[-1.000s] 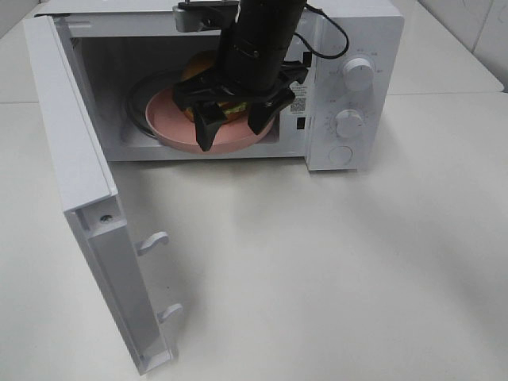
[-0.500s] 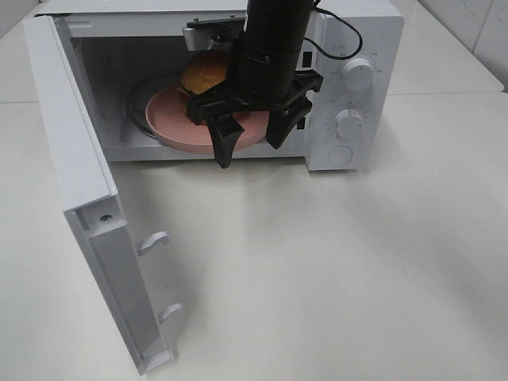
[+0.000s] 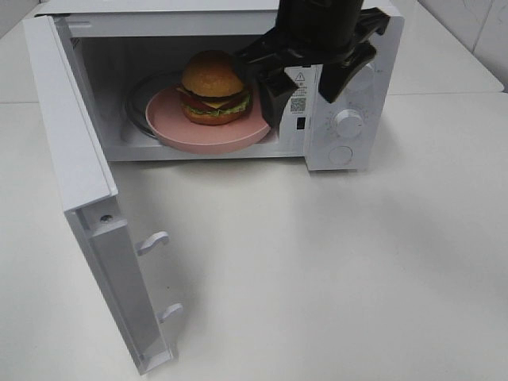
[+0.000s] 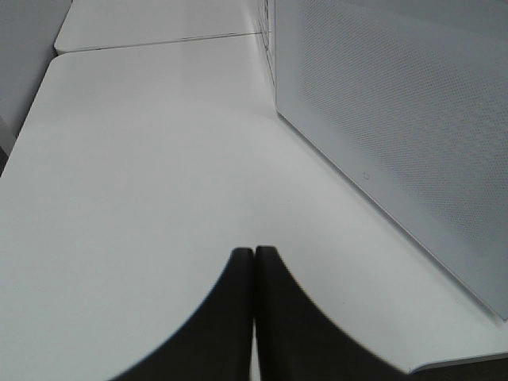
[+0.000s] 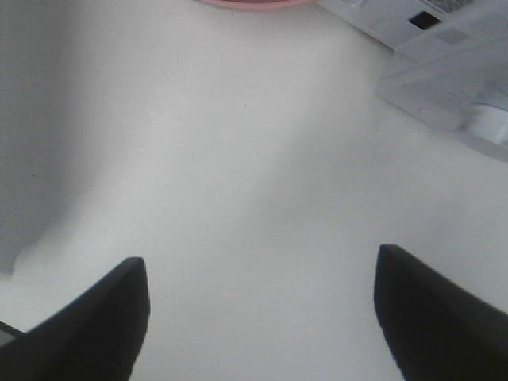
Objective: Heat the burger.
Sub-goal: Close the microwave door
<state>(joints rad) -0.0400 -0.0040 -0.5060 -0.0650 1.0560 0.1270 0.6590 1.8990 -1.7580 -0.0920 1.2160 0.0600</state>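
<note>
The burger point(image 3: 213, 87), with a golden bun and cheese, tomato and lettuce layers, sits on a pink plate point(image 3: 171, 121) inside the open microwave point(image 3: 361, 151). My right gripper point(image 3: 300, 107) hangs open and empty outside the cavity, raised in front of the opening's right edge and the control panel. In the right wrist view its fingers point(image 5: 95, 317) are spread wide over bare table, with the plate's rim point(image 5: 254, 3) just showing. My left gripper point(image 4: 254, 255) is shut on nothing, low over the table beside the microwave's open door. It does not show in the exterior view.
The microwave door point(image 3: 75, 151) stands swung open to the left, its latch hooks point(image 3: 152, 240) pointing over the table. Two knobs point(image 3: 348, 121) and a round button are on the panel at the right. White table point(image 3: 317, 262) spreads in front.
My right gripper has pulled back out of the microwave and risen up and to the right, staying open. The burger, earlier hidden behind it, now shows whole on the plate.
</note>
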